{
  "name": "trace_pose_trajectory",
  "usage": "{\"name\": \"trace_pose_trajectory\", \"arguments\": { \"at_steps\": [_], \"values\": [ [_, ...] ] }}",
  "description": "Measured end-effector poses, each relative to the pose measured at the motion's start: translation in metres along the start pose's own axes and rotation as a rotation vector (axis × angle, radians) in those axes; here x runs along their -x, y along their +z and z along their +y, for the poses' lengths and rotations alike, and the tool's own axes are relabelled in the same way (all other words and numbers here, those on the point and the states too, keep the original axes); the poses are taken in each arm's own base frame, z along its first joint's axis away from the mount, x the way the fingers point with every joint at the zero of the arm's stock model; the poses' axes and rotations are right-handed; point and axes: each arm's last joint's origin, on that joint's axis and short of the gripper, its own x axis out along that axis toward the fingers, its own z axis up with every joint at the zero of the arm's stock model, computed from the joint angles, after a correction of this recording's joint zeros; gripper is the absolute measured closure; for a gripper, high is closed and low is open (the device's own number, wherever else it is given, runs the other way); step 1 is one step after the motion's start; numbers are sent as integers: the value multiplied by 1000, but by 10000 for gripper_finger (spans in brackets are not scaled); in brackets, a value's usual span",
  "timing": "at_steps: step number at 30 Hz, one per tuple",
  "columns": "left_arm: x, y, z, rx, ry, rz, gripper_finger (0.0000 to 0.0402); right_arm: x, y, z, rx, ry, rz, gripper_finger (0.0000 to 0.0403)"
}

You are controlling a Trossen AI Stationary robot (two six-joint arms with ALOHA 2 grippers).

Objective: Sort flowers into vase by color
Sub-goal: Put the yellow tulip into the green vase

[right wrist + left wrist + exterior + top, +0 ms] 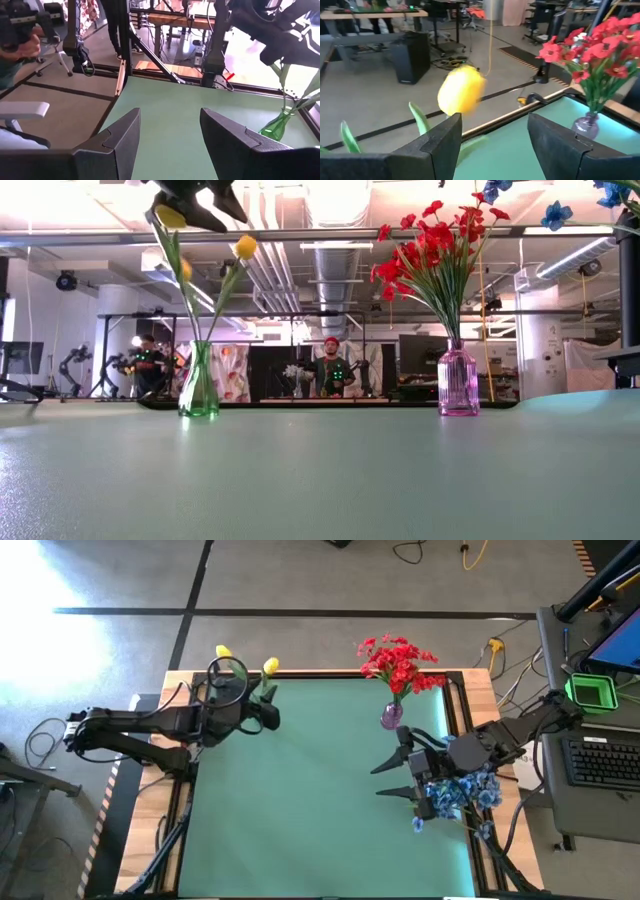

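The left hand hovers over the green vase at the far edge of the green tabletop. Its fingers stand apart with nothing between them, and a yellow tulip shows just beyond their tips. The green vase holds the yellow flowers upright. Well off to that hand's side, the purple vase holds the red flowers. The right hand waits near the purple vase, fingers spread and empty; the blue flowers are just behind its fingers, well above the tabletop.
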Motion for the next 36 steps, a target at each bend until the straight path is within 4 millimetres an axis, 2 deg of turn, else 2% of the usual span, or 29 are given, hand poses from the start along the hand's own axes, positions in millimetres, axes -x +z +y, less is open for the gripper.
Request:
{"name": "trace_pose_trajectory", "arguments": {
  "at_steps": [8, 16, 23, 28, 36],
  "values": [
    [5, 12, 1, -15, 16, 12, 187, -5, -2, 1, -3, -1, 16, 204],
    [5, 12, 2, -6, 15, 19, 180, -5, -2, 1, -4, 0, 16, 204],
    [6, 7, 2, -30, 14, 53, 113, -5, -2, 1, -12, 1, 16, 204],
    [8, 0, 7, -109, 30, 128, 66, -5, -2, 1, -21, 1, 16, 204],
    [11, -5, 7, -59, -91, 266, 48, -5, -2, 1, -33, 1, 16, 204]
  ]
}}
